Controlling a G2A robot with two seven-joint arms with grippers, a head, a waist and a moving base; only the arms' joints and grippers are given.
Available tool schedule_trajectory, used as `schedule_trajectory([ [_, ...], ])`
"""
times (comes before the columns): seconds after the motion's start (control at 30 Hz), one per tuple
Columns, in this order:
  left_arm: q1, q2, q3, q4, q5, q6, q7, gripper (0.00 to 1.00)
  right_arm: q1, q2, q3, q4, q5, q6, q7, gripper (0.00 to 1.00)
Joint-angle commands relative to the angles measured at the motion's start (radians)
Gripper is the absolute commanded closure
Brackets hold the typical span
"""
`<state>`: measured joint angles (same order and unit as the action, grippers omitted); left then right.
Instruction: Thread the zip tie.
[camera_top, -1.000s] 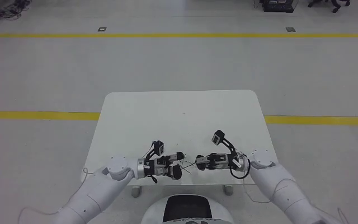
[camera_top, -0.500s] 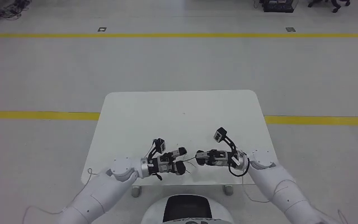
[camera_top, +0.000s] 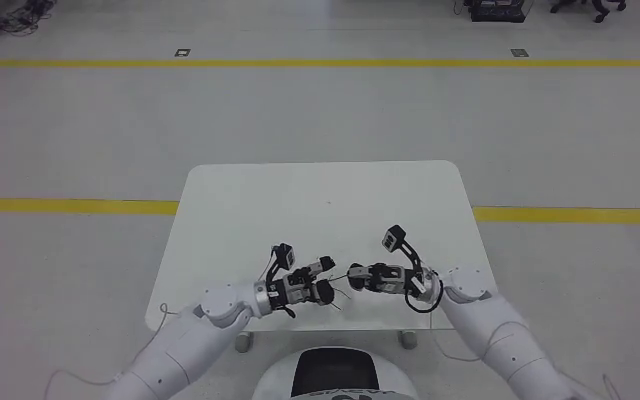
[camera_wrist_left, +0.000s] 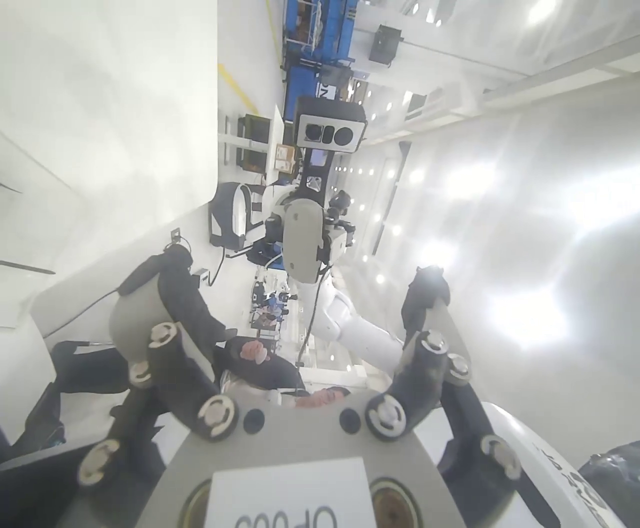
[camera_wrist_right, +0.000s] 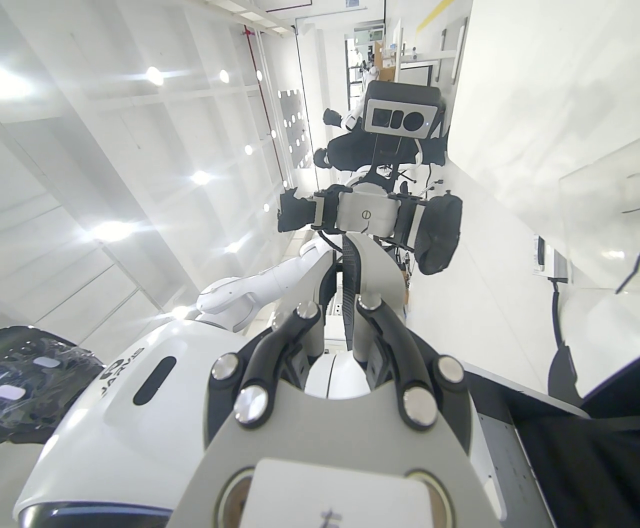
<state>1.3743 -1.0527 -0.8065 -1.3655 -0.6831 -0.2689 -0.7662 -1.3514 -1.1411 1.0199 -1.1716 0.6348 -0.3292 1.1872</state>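
**Left gripper** (camera_top: 320, 285): It is positioned low over the near part of the table (camera_top: 300, 200), left of centre, and is turned toward the other arm. Its jaws are found released and spread wide. Nothing is seen between the pads (camera_wrist_right: 440, 235).

**Zip tie** (camera_wrist_right: 349, 295): It is located in the gap between the two grippers, above the near table edge. A ribbed black strap is observed, with its free end directed leftward at the open left jaws. Whether the tip has reached those jaws cannot be determined. The locking head cannot be made out.

**Right gripper** (camera_wrist_right: 352, 250): It is positioned right of centre, close to the left gripper and facing it. It is clenched on the strap, which is pinched flat between both fingers.

**Assessment of the step in hand:** The strap is judged to be in the course of being presented to the left gripper.
- The right-hand pinch should be kept firm, so that the strap is not pushed back through the fingers.
- The strap should be kept straight and centred on the left gap before closing is attempted.
- The approach is best made slowly, because the thin strap is expected to bend on contact.
- The ribbed face should be checked against the head before insertion.
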Motion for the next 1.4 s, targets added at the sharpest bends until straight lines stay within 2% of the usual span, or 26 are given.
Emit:
schedule_trajectory([
  [0.0,0.001,-0.001,0.001,0.000,0.002,-0.004,0.002,0.00,-0.001,0.000,0.000,-0.003,-0.001,0.000,-0.002,1.00],
  [0.83,0.000,-0.006,0.002,0.010,-0.010,-0.010,-0.031,0.00,0.018,-0.012,-0.025,0.023,0.007,-0.004,-0.001,1.00],
  [0.9,-0.001,-0.006,0.003,0.011,-0.010,-0.009,-0.033,0.13,0.019,-0.012,-0.026,0.025,0.007,-0.004,-0.001,1.00],
  [0.97,-0.001,-0.006,0.003,0.012,-0.010,-0.008,-0.034,0.18,0.019,-0.013,-0.026,0.026,0.008,-0.004,-0.002,1.00],
  [1.0,-0.002,-0.007,0.003,0.012,-0.009,-0.007,-0.034,0.24,0.020,-0.013,-0.027,0.026,0.009,-0.005,-0.001,1.00],
  [1.1,-0.002,-0.007,0.003,0.013,-0.009,-0.006,-0.034,0.30,0.020,-0.014,-0.027,0.028,0.010,-0.007,0.000,1.00],
  [1.23,-0.001,-0.008,0.003,0.014,-0.009,-0.007,-0.035,0.33,0.021,-0.015,-0.028,0.030,0.007,-0.008,0.001,1.00],
  [1.3,-0.001,-0.008,0.003,0.015,-0.009,-0.007,-0.036,0.42,0.022,-0.015,-0.028,0.030,0.006,-0.007,0.002,1.00],
  [1.33,-0.001,-0.008,0.003,0.015,-0.009,-0.007,-0.036,0.50,0.022,-0.015,-0.029,0.030,0.006,-0.007,0.002,1.00],
  [1.37,-0.001,-0.008,0.003,0.015,-0.010,-0.008,-0.036,0.51,0.022,-0.015,-0.029,0.031,0.005,-0.007,0.002,1.00],
])
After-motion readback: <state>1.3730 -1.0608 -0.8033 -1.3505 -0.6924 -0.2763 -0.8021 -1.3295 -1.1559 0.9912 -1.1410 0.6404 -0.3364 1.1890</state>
